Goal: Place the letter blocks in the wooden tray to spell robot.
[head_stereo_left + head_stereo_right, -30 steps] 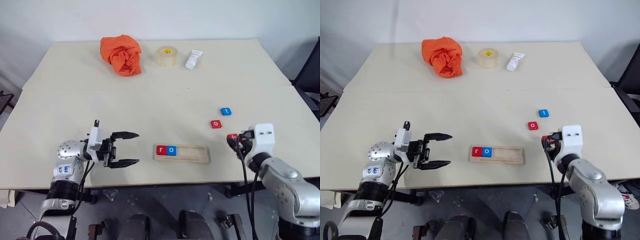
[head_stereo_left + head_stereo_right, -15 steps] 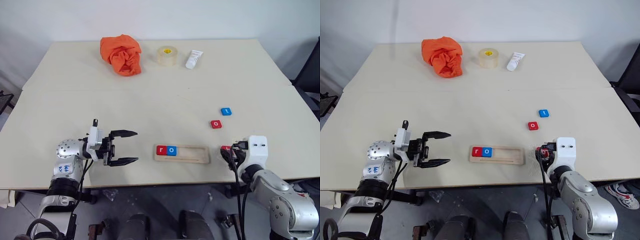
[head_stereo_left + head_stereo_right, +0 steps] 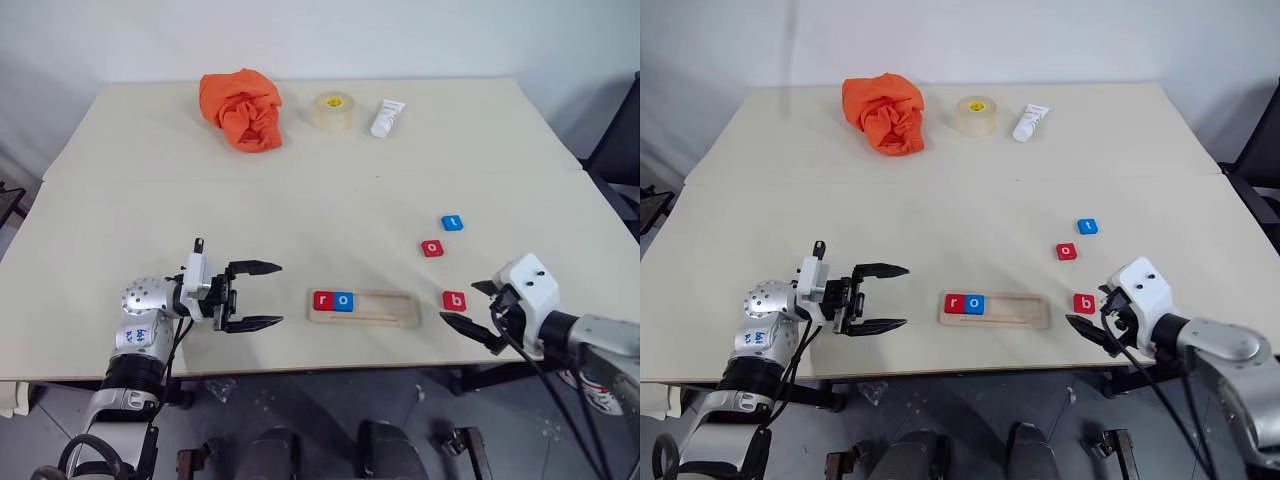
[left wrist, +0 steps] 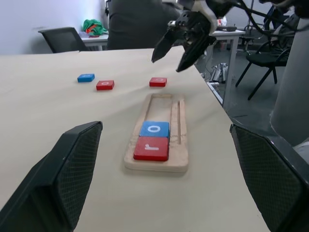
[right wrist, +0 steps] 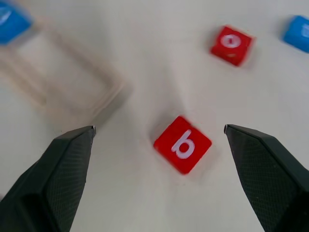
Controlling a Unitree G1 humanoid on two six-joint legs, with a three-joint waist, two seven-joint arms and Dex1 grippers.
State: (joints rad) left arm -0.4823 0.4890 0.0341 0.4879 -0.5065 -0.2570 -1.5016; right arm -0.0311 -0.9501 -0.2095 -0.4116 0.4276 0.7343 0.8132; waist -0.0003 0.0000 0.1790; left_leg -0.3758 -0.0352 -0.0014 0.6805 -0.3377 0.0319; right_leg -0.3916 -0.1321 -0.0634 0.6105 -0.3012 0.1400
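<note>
— Looking at the right tool, what do you see?

— Its two black fingers are spread wide and hold nothing. The red b block lies flat on the desk, just in front of the tool and not touching it. In the right wrist view, the block sits on the desk between the two fingers.

— Where is the wooden tray?

— It lies just past the b block, between the two tools. It is near the front edge of the desk. A red r block and a blue o block sit side by side in the tray, at the end nearer the left tool. The part of the tray nearer the right tool has no blocks in it.

— And the other blocks?

— A red o block lies on the desk farther out from the right tool, past the b block. A blue t block lies a bit farther still. The two are near each other but not touching.

— What about the left tool?

— It is wide open too, with nothing in it. It hangs over the desk and points sideways at the tray, a little way off from it.

— Anything else on the desk?

— Far from both tools, at the back, are an orange cloth, a roll of tape and a white tube.
</note>
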